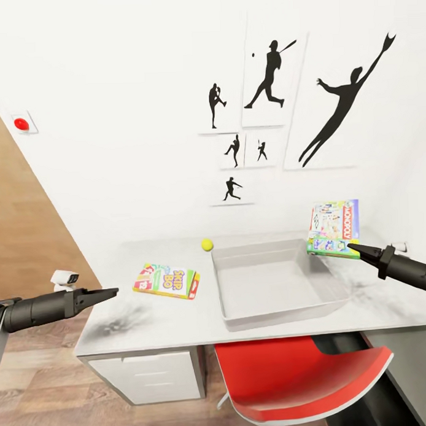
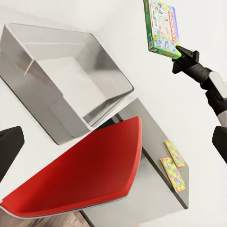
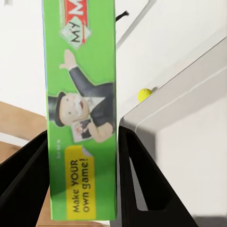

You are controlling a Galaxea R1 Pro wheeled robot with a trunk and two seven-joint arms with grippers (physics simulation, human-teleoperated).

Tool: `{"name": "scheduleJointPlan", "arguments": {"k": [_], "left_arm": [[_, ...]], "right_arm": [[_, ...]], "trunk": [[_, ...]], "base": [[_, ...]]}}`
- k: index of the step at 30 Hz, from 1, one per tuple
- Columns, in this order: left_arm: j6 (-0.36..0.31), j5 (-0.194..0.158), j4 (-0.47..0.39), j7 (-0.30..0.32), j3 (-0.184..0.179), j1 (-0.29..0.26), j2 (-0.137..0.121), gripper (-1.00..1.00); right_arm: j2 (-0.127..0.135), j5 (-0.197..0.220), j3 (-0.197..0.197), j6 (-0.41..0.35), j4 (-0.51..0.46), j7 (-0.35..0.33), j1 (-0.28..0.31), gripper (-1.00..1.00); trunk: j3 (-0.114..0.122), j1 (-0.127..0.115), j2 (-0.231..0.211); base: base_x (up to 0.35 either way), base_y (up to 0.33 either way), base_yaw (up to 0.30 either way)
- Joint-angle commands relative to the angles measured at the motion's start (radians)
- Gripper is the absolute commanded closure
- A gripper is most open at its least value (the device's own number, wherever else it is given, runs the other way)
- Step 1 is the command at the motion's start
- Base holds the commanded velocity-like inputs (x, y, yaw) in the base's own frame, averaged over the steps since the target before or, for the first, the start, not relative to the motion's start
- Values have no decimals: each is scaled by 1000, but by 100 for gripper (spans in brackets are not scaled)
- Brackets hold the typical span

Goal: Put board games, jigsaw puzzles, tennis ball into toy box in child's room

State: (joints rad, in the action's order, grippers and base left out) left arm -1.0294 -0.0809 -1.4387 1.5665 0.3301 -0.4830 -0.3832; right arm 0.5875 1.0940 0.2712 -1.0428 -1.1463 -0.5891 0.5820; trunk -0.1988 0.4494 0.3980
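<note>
My right gripper (image 1: 355, 249) is shut on the lower edge of a green and blue Monopoly board game (image 1: 334, 228), holding it upright above the far right corner of the light grey toy box (image 1: 273, 318). The wrist view shows the game (image 3: 80, 118) clamped between both fingers. A second board game (image 1: 167, 280), yellow, green and red, lies flat on the table (image 1: 149, 323) left of the box. The tennis ball (image 1: 207, 244) rests behind the box's far left corner. My left gripper (image 1: 110, 294) hovers open over the table's left end. Two jigsaw puzzles (image 2: 173, 165) lie on the dark table section.
A red chair (image 1: 304, 375) is tucked under the table in front of the toy box. White drawers (image 1: 148, 378) sit below the left end. Silhouette posters (image 1: 270, 82) hang on the wall behind. The wooden floor (image 1: 30, 244) lies to the left.
</note>
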Motion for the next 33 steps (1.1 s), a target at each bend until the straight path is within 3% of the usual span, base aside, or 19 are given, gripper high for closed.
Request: {"name": "scheduleJointPlan", "arguments": {"k": [1,12,14,19,22,28,33], "left_arm": [[-11,1,0,4,0,-1,0,-100],[-11,1,0,4,5,-1,0,-100],[-11,1,0,4,6,-1,0,-100],[-13,0,0,4,9,-2,-1,-100],[-14,0,0,4,8,-3,0,-100],[-15,0,0,4,4,-21,1,-100],[-14,0,0,4,2,-24,2,-100]], "right_arm": [[0,-6,-4,-4,1,-8,1,100],[0,-6,-16,-4,6,-8,2,100],[0,-6,-28,-4,11,-6,2,100],[1,-7,-101,-4,55,8,13,100],[0,-8,-116,-4,78,12,16,100],[-1,-7,-125,-4,92,28,18,100],[-3,-5,-125,-4,100,81,18,100]], "trunk": [[-1,1,2],[17,1,2],[20,1,2],[26,1,2],[28,1,2],[29,1,2],[29,1,2]], "base": [[0,0,0],[0,0,0],[0,0,0],[0,0,0],[0,0,0],[58,-47,0],[65,-53,0]]}}
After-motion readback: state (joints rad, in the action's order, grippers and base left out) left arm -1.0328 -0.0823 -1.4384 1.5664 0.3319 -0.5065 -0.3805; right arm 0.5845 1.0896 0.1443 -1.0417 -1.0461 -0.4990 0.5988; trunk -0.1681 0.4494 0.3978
